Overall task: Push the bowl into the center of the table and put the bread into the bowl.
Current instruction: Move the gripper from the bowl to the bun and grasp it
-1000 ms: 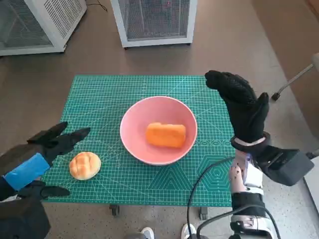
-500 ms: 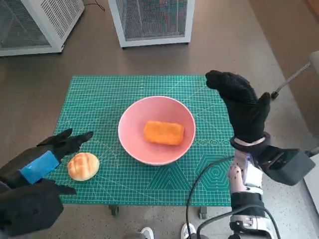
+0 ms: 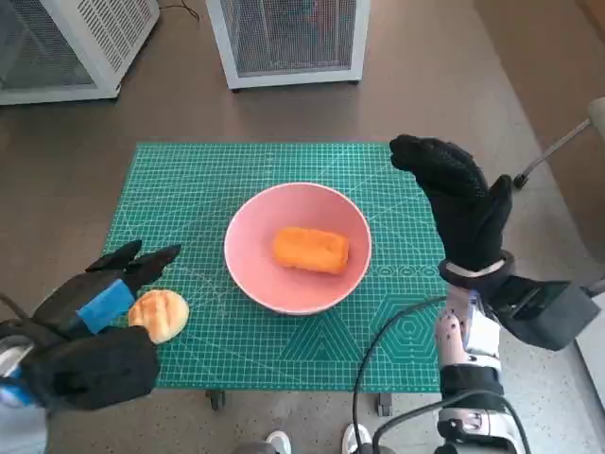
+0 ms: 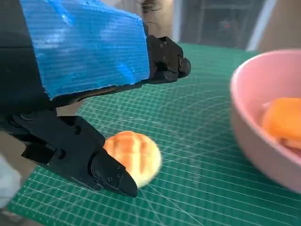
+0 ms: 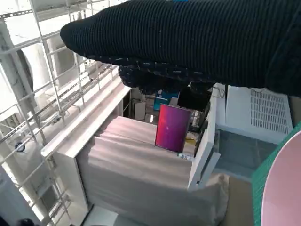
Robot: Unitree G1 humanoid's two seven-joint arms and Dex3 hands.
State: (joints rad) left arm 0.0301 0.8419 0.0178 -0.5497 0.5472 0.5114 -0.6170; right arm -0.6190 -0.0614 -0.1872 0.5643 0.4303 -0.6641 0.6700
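Bowl (image 3: 298,248) holding orange bread (image 3: 310,250); no legible writing.

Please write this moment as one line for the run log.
bowl: mat centre, orange bread inside | bun: on mat | left robot hand: open above bun | right robot hand: raised, open

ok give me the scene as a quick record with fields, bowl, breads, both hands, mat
bowl: pink, about mid-table, holds one bread
bread in bowl: orange oblong loaf
bread outside: round bun, on the mat left of the bowl
left hand: open, fingers above the bun, not gripping it
right hand: open, raised right of the bowl, holds nothing
mat: green cutting mat covering the table
left to do: bun not yet in bowl
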